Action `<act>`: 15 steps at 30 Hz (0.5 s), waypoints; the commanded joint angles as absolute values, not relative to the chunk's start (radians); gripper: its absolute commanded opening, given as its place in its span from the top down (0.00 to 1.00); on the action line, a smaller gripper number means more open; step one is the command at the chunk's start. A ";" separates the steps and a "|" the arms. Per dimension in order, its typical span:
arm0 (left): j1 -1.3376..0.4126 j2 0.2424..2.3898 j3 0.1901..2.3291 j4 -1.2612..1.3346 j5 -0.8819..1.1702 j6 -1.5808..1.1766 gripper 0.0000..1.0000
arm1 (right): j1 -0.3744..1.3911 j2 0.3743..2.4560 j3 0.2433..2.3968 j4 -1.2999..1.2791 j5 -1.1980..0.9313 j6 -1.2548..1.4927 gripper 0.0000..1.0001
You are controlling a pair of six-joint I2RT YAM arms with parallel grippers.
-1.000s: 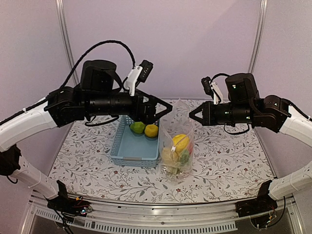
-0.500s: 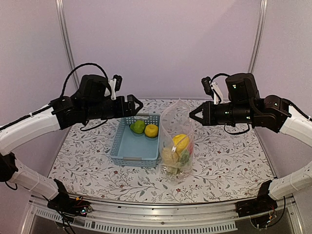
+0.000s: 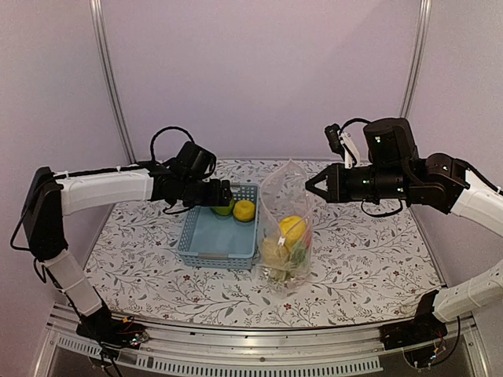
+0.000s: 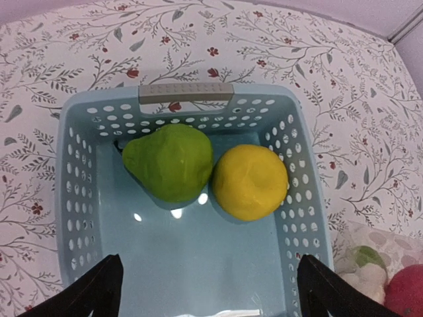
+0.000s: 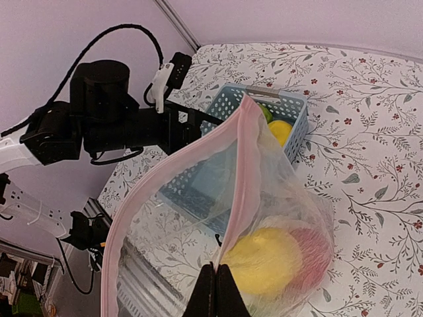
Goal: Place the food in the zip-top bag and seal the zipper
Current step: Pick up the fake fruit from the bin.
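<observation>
The zip-top bag [image 3: 284,206] hangs upright on the table with its mouth open. My right gripper [image 3: 309,187] is shut on its top edge, pinching the pinkish zipper [image 5: 242,158] between the fingers [image 5: 216,294]. Inside the bag lie a yellow lemon [image 5: 264,261], a red tomato [image 5: 316,249] and paler pieces of food [image 3: 274,255]. A green piece [image 4: 170,162] and another lemon [image 4: 250,181] sit at the far end of the blue basket [image 4: 198,264]. My left gripper [image 3: 224,194] hovers open just above the basket [image 3: 206,243], fingertips [image 4: 100,290] wide apart, holding nothing.
The basket stands left of the bag, nearly touching it. The floral tablecloth [image 3: 369,259] covers the table. Metal frame posts [image 3: 106,71] stand at the back corners. The left arm [image 3: 102,188] stretches low over the table's left side.
My left arm has dropped from beside the bag's mouth and drawn left, and its open gripper now points down into the basket. The right gripper and the bag have not moved.
</observation>
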State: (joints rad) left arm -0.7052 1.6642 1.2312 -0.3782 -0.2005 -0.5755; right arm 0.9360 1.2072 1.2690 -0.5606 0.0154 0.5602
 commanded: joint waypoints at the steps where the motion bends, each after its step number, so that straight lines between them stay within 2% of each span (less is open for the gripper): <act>1: -0.663 1.769 1.293 -0.344 -0.281 -0.483 0.08 | 0.943 1.189 1.281 -0.555 0.013 0.557 1.00; 10: -0.628 1.938 1.424 -0.329 -0.231 -0.425 0.09 | 0.943 1.194 1.290 -0.563 0.019 0.549 1.00; 15: -0.607 2.015 1.478 -0.338 -0.230 -0.404 0.14 | 0.943 1.200 1.295 -0.563 0.012 0.545 1.00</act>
